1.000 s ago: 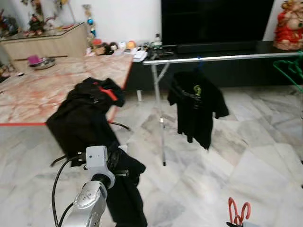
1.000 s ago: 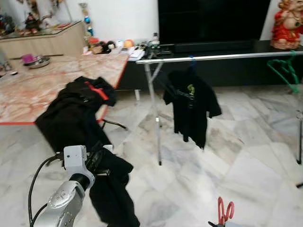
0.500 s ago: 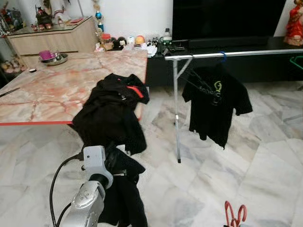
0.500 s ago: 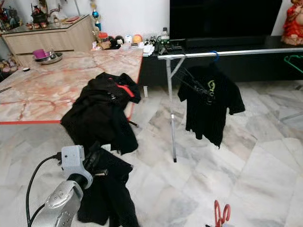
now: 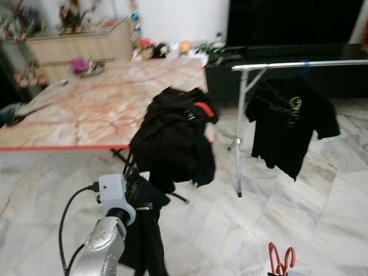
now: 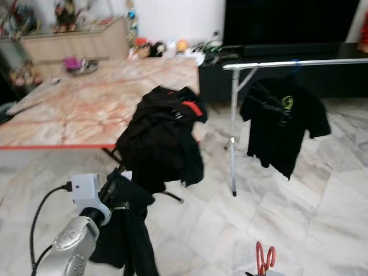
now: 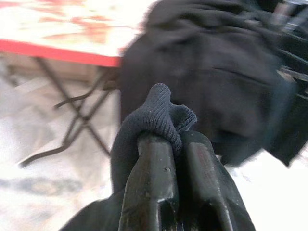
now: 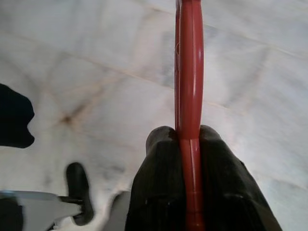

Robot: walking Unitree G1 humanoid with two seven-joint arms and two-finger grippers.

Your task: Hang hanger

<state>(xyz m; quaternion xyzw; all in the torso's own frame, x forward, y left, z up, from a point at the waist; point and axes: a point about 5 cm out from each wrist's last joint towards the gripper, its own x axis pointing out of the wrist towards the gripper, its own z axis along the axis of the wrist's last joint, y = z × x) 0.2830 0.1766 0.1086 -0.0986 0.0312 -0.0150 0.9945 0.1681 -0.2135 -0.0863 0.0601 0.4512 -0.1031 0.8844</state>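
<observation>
My left gripper (image 7: 175, 139) is shut on a fold of a dark knit garment (image 7: 161, 110), which hangs black from it down toward the floor (image 5: 146, 241) at the lower left. My right gripper (image 8: 187, 137) is shut on a red plastic hanger (image 8: 188, 72), whose hook pokes up at the bottom right (image 5: 280, 260). A metal clothes rail (image 5: 299, 64) stands at the right. On it a black T-shirt (image 5: 290, 123) hangs from a blue hanger.
A marble-topped table (image 5: 86, 106) with a red edge fills the left. A heap of black clothes (image 5: 175, 135) droops over its near corner. A dark low cabinet (image 5: 276, 52) runs behind the rail, and a wooden sideboard (image 5: 80, 46) stands at the back left. The floor is pale marble (image 5: 322, 218).
The whole picture has slid to the right, so the camera has turned left. Both grippers keep their hold, and the garment still hangs from the left one.
</observation>
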